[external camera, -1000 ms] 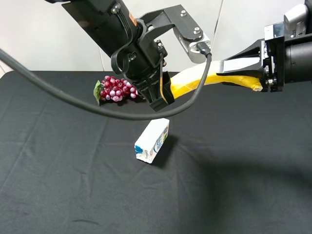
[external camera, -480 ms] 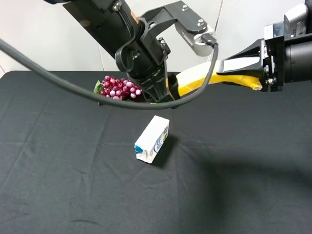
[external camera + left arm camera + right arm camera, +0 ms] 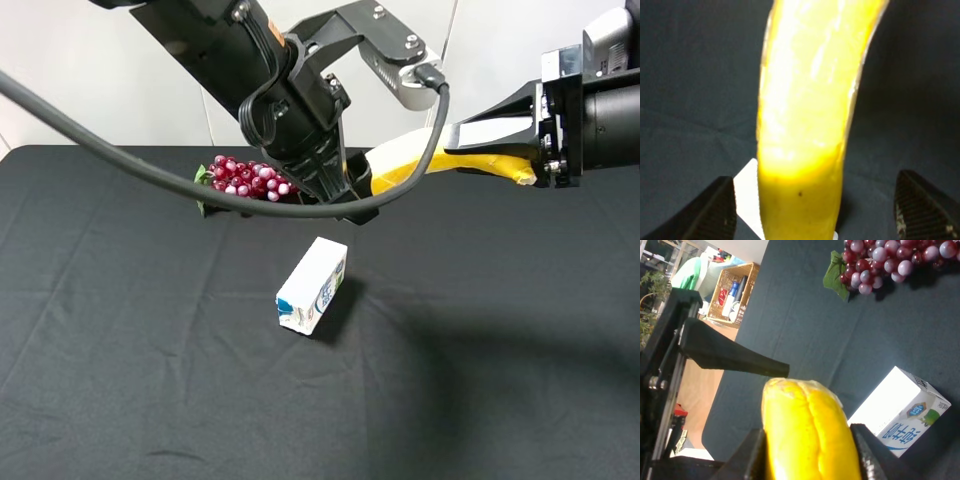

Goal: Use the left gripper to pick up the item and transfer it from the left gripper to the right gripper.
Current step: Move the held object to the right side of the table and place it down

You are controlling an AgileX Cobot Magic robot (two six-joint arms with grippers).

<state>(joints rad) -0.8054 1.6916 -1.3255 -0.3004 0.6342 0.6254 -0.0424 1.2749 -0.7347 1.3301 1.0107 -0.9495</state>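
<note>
The yellow banana [image 3: 400, 160] hangs in the air above the far side of the table. My right gripper [image 3: 465, 150] is shut on its right part, black fingers [image 3: 870, 450] pressing both sides of it [image 3: 810, 430]. My left gripper [image 3: 335, 195] is at the banana's left end. In the left wrist view its black fingers [image 3: 715, 210] stand wide apart on either side of the banana [image 3: 805, 125], with a gap on each side. One black left finger [image 3: 730, 357] shows in the right wrist view, clear of the fruit.
A red grape bunch [image 3: 240, 180] with a green leaf lies on the black cloth [image 3: 150, 380] behind my left arm. A white-and-blue carton [image 3: 312, 285] lies near the middle, below the banana. A thick black cable [image 3: 120, 185] sweeps across the left.
My left gripper's jaws have spread off the banana's left end and the wrist has shifted slightly. The banana stays in my right gripper, which has not moved.
</note>
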